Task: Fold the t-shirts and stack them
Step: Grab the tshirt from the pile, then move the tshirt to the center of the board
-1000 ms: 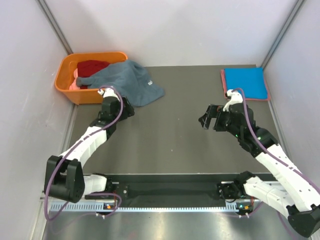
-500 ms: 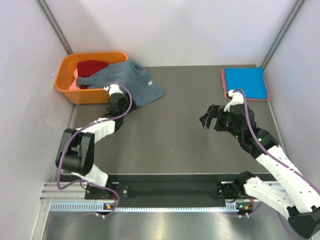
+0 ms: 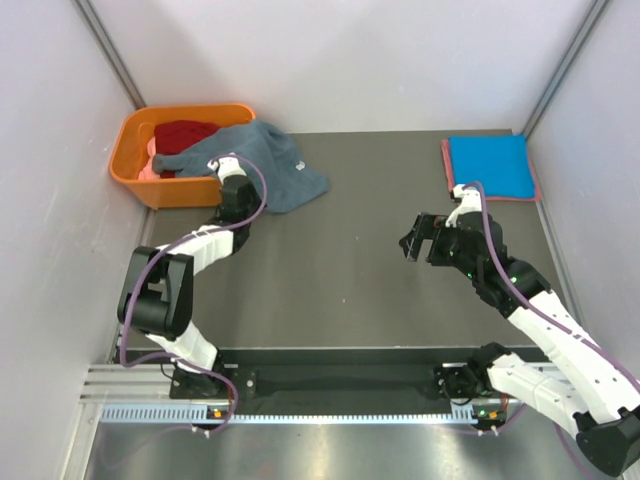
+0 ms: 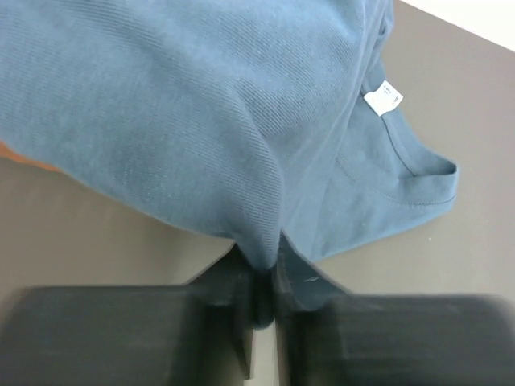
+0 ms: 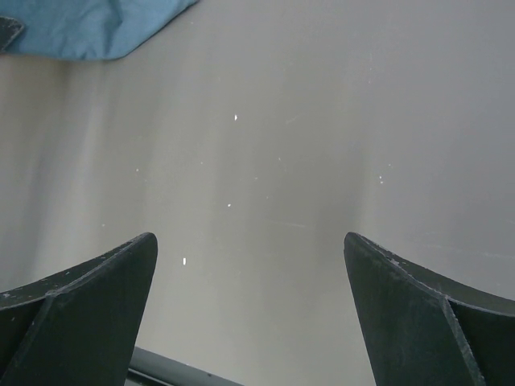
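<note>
**A:** What takes up the most room?

**B:** The table (image 3: 340, 270), a flat, dark, matt sheet. After that comes the slate grey-blue t-shirt (image 3: 265, 160), soft knit with a fine rib. It lies crumpled at the far left, one part draped over the rim of the basket (image 3: 190, 108) and the rest spilling onto the table in loose folds.

**A:** And the basket?

**B:** Smooth orange plastic, oblong with rounded corners, in the far left corner. A dark red tee (image 3: 185, 135) is bunched inside it, with a pink tee (image 3: 149, 169) showing at its left wall.

**A:** Anything folded?

**B:** At the far right a bright blue tee (image 3: 488, 165) lies flat as a neat rectangle. It sits on a salmon-red tee (image 3: 446, 172), of which only a thin border shows.

**A:** The arms?

**B:** The right gripper (image 3: 415, 236) hangs over bare table, well apart from every shirt. Its dark wedge-shaped jaws are spread wide with nothing between them. The left gripper (image 4: 261, 297) is at the near edge of the slate shirt, just beside the basket, its jaws pinched together on a hanging ridge of that cloth.

**A:** The smallest thing?

**B:** A small white tag (image 4: 383, 98), sewn at the collar of the slate shirt.
</note>
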You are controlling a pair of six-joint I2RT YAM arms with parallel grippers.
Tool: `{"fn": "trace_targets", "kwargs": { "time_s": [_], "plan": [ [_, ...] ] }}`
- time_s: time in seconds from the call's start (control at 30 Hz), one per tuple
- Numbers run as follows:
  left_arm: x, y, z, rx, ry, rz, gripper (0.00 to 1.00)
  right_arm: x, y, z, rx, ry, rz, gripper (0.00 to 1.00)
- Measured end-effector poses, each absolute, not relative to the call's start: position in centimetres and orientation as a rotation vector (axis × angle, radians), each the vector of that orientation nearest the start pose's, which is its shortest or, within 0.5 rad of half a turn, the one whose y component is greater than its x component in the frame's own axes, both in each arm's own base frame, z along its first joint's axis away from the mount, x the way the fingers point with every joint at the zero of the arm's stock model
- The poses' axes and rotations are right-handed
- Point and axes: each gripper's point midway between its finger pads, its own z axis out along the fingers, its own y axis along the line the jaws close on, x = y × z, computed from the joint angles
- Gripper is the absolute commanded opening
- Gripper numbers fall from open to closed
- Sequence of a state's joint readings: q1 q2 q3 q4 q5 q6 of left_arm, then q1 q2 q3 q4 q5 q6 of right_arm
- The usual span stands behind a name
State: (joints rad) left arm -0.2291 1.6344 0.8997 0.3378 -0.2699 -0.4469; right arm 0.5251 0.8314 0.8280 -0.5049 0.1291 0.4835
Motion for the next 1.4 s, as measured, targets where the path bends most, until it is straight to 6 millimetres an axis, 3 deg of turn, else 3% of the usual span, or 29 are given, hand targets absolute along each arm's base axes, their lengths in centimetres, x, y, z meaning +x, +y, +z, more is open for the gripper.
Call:
{"fn": "trace_targets", "kwargs": {
  "time_s": [0.17, 0.33, 0.53, 0.7, 0.87, 0.97, 1.03, 1.23, 1.4],
  "plan": [
    [46.8, -8.6, 13.9, -0.38, 1.926, -0.222, 0.0, 25.2, 14.2, 21.4, 0.041, 2.107, 0.481, 1.0],
    [47.0, -9.3, 18.5, -0.357, 1.885, -0.28, 0.0, 25.3, 14.3, 21.3, 0.055, 2.109, 0.486, 1.0],
    [48.7, -10.2, 29.2, -0.293, 1.735, -0.343, 0.0, 25.7, 14.5, 20.4, 0.068, 2.128, 0.485, 1.0],
    [50.2, -11.0, 41.0, -0.198, 1.538, -0.373, 0.0, 25.8, 14.7, 19.7, 0.073, 2.146, 0.49, 1.0],
    [50.3, -12.7, 49.5, -0.117, 1.394, -0.473, 0.0, 25.8, 14.8, 19.4, 0.068, 2.159, 0.489, 1.0],
    [49.0, -14.2, 53.5, -0.073, 1.324, -0.584, 0.0, 25.7, 14.8, 19.5, 0.07, 2.159, 0.49, 1.0],
    [47.9, -15.0, 55.0, -0.041, 1.296, -0.646, 0.0, 25.7, 14.8, 19.7, 0.075, 2.155, 0.495, 1.0],
    [43.7, -15.9, 57.9, 0.015, 1.25, -0.754, 0.0, 25.0, 14.8, 20.8, 0.098, 2.126, 0.539, 1.0],
    [37.9, -16.5, 60.1, 0.045, 1.212, -0.905, 0.0, 24.2, 14.4, 21.7, 0.115, 2.103, 0.562, 1.0]
  ]
}}
